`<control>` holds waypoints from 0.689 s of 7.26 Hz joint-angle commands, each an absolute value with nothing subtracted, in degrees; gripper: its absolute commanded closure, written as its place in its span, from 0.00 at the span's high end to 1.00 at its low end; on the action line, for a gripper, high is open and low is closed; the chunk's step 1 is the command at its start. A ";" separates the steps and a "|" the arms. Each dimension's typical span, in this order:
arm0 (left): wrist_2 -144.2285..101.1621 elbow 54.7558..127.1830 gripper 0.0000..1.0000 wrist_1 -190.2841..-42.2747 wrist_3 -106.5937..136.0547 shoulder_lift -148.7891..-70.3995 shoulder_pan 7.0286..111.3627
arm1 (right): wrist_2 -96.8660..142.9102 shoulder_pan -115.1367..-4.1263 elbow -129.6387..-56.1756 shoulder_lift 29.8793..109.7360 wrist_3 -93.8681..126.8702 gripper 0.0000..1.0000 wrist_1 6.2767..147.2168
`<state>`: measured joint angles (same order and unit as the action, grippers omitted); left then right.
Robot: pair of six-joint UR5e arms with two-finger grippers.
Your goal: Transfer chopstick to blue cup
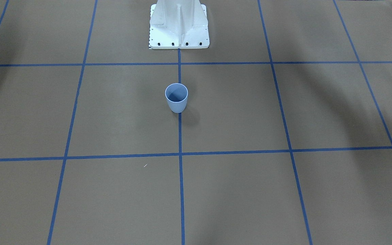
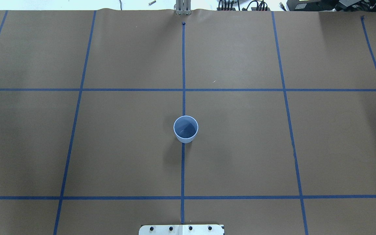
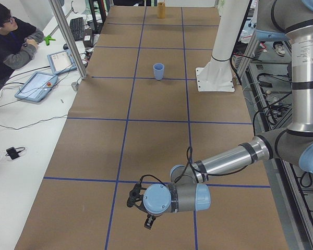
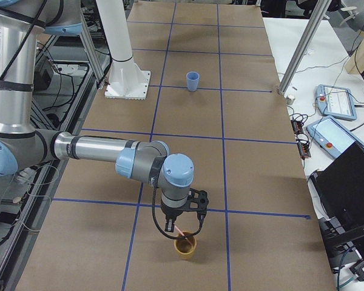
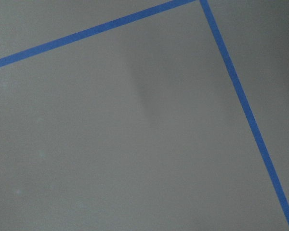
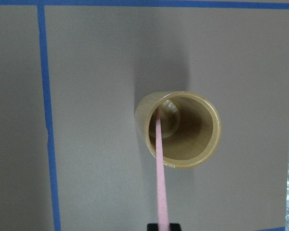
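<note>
**Exterior right view: chopstick [image 4: 176, 231] standing in a tan cup [image 4: 185, 247], well apart from the blue cup [image 4: 193, 80]**

The table [image 2: 126, 147], brown paper crossed by blue tape lines [image 2: 183, 65], carries everything. The right arm [image 4: 97, 147] reaches low over the table's right end, and the left arm [image 3: 224, 161] reaches over the opposite end. The white pedestal [image 1: 179, 30] stands at the robot's edge. The blue cup sits upright on the centre tape line just in front of it (mouth up, darker blue inside). The tan cup stands at the right end. The chopstick has its lower tip in the tan cup's bottom. Its long axis is steeply upright and leans against the rim. Its upper end points up into the right gripper [image 4: 170, 228], whose dark pads [image 6: 152, 227] touch it on both sides, pinching it. The left gripper [image 3: 149, 223] hangs over the paper; whether it is spread or closed I cannot tell.
</note>
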<state>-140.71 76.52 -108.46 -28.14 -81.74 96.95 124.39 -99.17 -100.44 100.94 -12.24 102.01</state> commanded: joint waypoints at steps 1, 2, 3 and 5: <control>-140.71 76.46 0.98 -108.46 -28.13 -81.74 96.94 | 124.28 -102.38 -101.16 100.81 -16.87 0.00 104.59; -140.71 76.38 0.98 -108.37 -28.13 -81.74 96.94 | 124.19 -102.57 -102.64 100.72 -16.87 0.00 106.24; -140.71 76.29 0.98 -108.37 -28.13 -81.74 96.94 | 123.84 -102.66 -105.44 100.72 -16.87 0.00 109.04; -140.80 76.29 0.98 -107.76 -28.21 -81.74 96.94 | 122.26 -103.44 -108.45 100.63 -16.96 0.00 110.91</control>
<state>-140.73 76.27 -108.20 -28.14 -81.71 96.94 122.96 -102.86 -106.58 100.67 -16.90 109.70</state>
